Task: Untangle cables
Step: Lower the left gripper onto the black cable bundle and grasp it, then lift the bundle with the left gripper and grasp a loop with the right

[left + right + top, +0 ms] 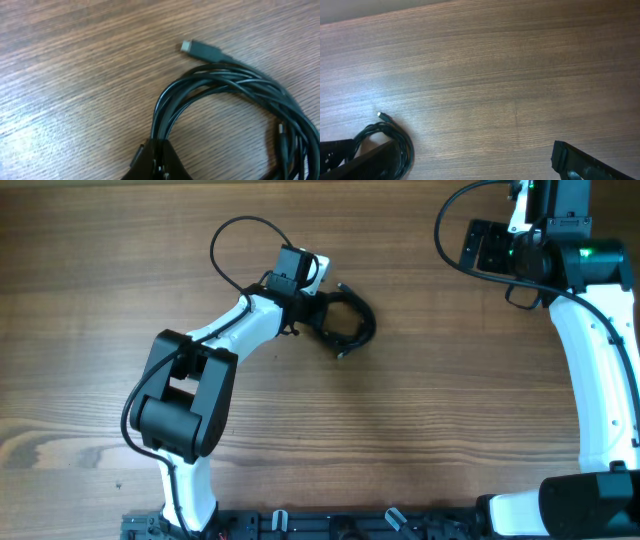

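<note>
Wood-grain brown bench (80, 300) carries everything. From the near edge, left of its middle, the white-and-black left arm (235, 325) angles toward the far edge and ends about midway across the bench. The left jaws are together, clamped on the thin black cables (368, 320) at the left side of their coil. In the left wrist view the strands run straight into the pinched dark tips at the bottom of the picture.

The cables form one small, loose ring of several strands lying flat on the wood. It sits roughly midway between the left and right edges and somewhat nearer the far edge than the near one. A dark plug with a pale grey tip (200, 50) sticks out of the ring on its far side and rests on the bench. What looks like a second small plug end (341, 354) pokes out toward the near edge.

To the right, well apart from the coil, the white-and-black right arm (590, 360) runs along the right edge from the near right corner to the far right corner. A small green light (585, 252) glows on it. The right jaws stand wide apart over bare wood near the far right corner. The right wrist view shows a dark finger (585, 162) low at each side, and the coil lies partly behind the left-hand one.
</note>
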{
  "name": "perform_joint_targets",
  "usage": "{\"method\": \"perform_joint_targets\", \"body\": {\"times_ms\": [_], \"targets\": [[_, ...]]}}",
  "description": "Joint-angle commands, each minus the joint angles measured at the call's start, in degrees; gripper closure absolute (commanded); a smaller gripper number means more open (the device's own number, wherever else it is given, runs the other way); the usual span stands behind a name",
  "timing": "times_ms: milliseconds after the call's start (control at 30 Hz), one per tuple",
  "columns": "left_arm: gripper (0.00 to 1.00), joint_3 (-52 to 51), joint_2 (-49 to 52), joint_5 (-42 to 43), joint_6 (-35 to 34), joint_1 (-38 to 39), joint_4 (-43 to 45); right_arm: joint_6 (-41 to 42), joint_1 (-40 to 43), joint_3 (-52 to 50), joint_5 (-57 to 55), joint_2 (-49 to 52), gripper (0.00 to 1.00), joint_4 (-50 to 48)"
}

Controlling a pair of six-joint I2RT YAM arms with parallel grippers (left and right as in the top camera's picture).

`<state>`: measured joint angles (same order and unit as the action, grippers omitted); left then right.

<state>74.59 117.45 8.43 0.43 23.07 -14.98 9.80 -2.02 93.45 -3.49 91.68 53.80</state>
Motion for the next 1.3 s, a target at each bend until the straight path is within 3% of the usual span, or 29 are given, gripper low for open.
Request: {"method": "perform_joint_targets", "body": {"times_ms": [0,200,367,600,833,933,1067,1167,1267], "targets": [[0.96,1.2,0.7,1.6,-1.4,0.0,0.1,-0.6,0.2,-0.4,0.1,0.7,0.0,0.2],[0.96,2.9,-7.5,1.6,-1.4,-0.4,-2.6,-2.3,0.2,-0.4,0.9,0.7,0.0,-0.2],[0.96,2.9,-18.2,1.6,-1.4,-2.5,-2.5,-9.3,0.2,-0.4,9.7,0.7,0.0,-0.2],[0.96,2.9,-26.7,7.2,-4.2,-4.8,-2.5,-23.6,0.2,-0.7,36.0,0.8,0.0,0.2],[0.96,3.3,-37.1,7.2,-4.3,-5.4,-2.0,-23.1,-1.2,-12.7,43.1,0.8,0.0,-9.6],[0.96,3.3,-37.3,7.2,-4.4,-5.7,-2.9,-17.9,-3.3,-16.4,46.2,0.8,0.0,-15.6],[0.96,3.3,-37.3,7.6,-5.7,-5.6,-2.5,-3.4,-8.3,-17.9,33.9,0.8,0.0,-21.0],[0.96,3.3,-37.3,8.3,-5.7,-5.6,-2.4,-0.6,-13.4,-17.9,31.6,1.2,0.0,-23.8],[0.96,3.3,-37.5,9.1,-5.7,-5.6,-2.4,5.4,-20.3,-17.9,21.3,3.7,0.01,-26.5]]}}
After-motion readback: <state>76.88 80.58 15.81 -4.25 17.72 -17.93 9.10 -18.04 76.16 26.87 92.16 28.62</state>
